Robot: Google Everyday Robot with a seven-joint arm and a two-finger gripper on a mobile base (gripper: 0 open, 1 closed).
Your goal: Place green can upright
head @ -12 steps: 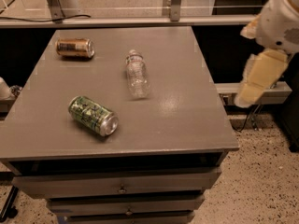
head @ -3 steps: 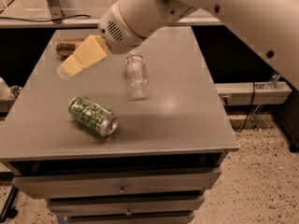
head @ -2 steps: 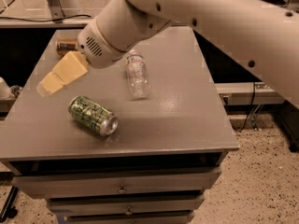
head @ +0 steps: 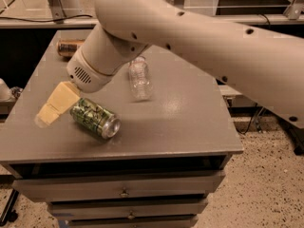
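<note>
Grey counter (head: 190, 127): green can (head: 94, 118) on its side, tool (head: 50, 112) just beside it; spread or pressed, can't tell. Reaching stage, I'd say; next needs a grip.

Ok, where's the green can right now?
In the camera view the green can lies on its side at the table's front left, with the gripper just left of it and the bottle behind it to the right.
</note>
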